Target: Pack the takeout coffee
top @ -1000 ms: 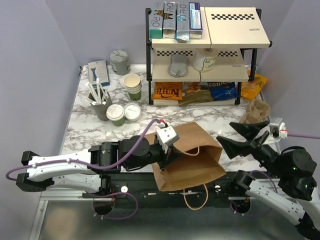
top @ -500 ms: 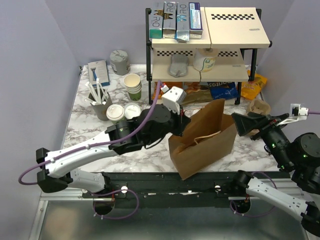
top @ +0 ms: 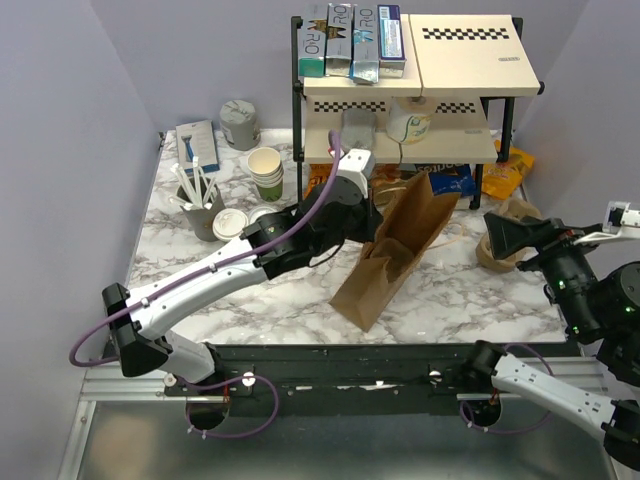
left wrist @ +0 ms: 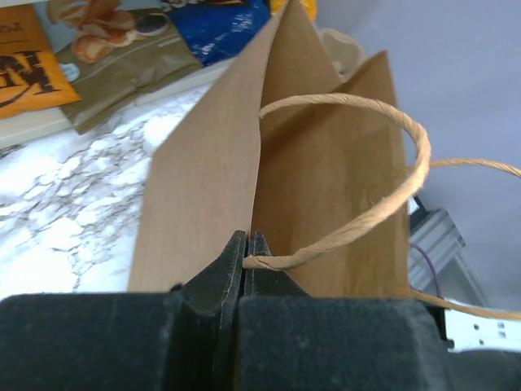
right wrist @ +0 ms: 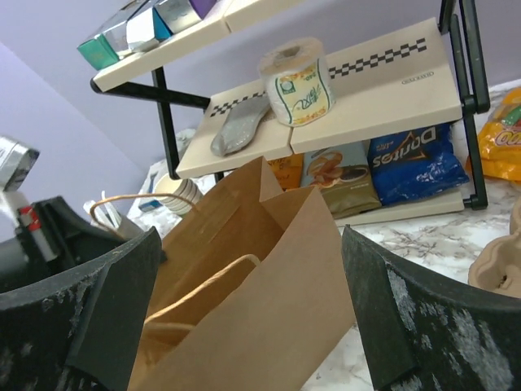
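The takeout coffee (top: 230,225), a cream and green cup with a white lid, stands at the left on the marble table, behind my left arm. My left gripper (top: 377,228) is shut on the rim of a brown paper bag (top: 395,252) and holds it up, tilted, at mid table. In the left wrist view my jaws (left wrist: 247,244) pinch the bag's edge (left wrist: 203,187) beside its twine handle (left wrist: 370,216). My right gripper (top: 497,240) is open and empty, to the right of the bag. In the right wrist view the bag's open mouth (right wrist: 269,309) lies between my spread fingers (right wrist: 106,285).
A stack of lidless cups (top: 265,170) and a grey cup of white sticks (top: 200,208) stand at the back left. A shelf rack (top: 400,148) with boxes, a paper roll and snack bags stands behind the bag. A cardboard cup carrier (top: 517,213) lies at the right.
My left gripper has turned the bag from being held with its mouth toward the front at the near edge to upright and tilted, and carried it farther back toward the shelf. My right gripper has drawn back to the right.
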Controlling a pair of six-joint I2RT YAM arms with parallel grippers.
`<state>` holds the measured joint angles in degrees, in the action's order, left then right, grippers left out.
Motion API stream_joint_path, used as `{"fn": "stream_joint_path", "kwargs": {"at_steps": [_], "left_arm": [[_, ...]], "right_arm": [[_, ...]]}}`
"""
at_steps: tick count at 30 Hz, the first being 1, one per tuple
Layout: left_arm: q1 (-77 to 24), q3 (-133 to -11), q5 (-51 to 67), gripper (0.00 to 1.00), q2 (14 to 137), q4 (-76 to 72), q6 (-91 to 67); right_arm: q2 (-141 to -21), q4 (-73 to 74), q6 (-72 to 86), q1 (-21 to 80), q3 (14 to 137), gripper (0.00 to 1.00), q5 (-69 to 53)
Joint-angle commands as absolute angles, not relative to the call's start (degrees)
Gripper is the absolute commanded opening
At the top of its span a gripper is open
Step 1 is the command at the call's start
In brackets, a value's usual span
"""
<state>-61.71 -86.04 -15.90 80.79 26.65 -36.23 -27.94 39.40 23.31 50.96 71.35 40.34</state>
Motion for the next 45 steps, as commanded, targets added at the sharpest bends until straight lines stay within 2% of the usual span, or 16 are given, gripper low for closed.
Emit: {"fn": "stream_joint_path", "kwargs": {"at_steps": [1,2,3,6,9,11,17,21,23,28,32,35,38,40,45], "left_arm": [[-58.02,-88.77,-15.65,0.13,81.83,30.23,-40.69],[-57.75,-88.33,-15.73,0.22,81.74,30.5,-40.95],[-57.57,-87.81,-15.56,0.4,81.13,30.15,-40.78],[-57.39,-86.23,-14.15,0.7,79.2,28.92,-39.82],[-57.39,-84.99,-13.54,0.91,76.92,28.13,-39.03],[-57.39,-84.47,-13.89,0.99,75.51,28.65,-38.68],[-57.39,-84.46,-19.06,0.99,67.86,35.48,-37.79],[-57.22,-84.64,-30.03,0.99,61.11,47.17,-42.26],[-56.52,-82.98,-37.07,0.99,58.9,55.06,-48.91],[-52.04,-73.93,-42.1,0.99,50.11,65.46,-61.16],[-43.09,-65.33,-36.77,0.99,46.85,64.44,-61.79],[-32.99,-60.84,-32.36,0.99,47.28,59.53,-60.12],[-22.87,-56.36,-25.51,0.99,49.12,52.68,-59.42],[-16.04,-54.41,-20.23,0.95,51.41,48.97,-59.5],[-8.36,-48.96,-13.73,0.93,56.24,36.14,-61.17]], "right_arm": [[-32.16,41.39,19.16,51.24,74.79,1.0,35.95],[-32.52,41.31,19.07,51.24,75.23,1.0,34.47],[-32.95,41.4,17.59,51.24,75.84,1.0,33.32],[-35.5,43.15,15.39,51.24,77.51,1.0,29.63],[-39.02,45.26,12.59,51.33,80.76,1.0,24.1],[-41.12,44.74,11.43,51.33,82.44,1.0,20.24],[-46.31,41.4,7.04,51.33,88.39,1.0,9.34],[-53.51,40.78,5.46,51.33,95.07,1.0,-4.78],[-60.97,43.67,4.4,51.24,99.47,1.0,-8.77],[-74.69,44.39,-1.66,57.21,109.84,1.0,-4.93],[-81.38,42.11,-1.5,59.32,114.78,1.0,-4.66],[-80.17,37.28,1.91,59.59,107.63,1.0,-2.29],[-74.11,31.13,4.48,59.59,95.07,1.0,-0.18],[-68.76,28.93,6.23,59.59,90.64,1.0,3.85],[-58.46,25.4,8.7,59.59,79.82,1.0,10.1]]}}
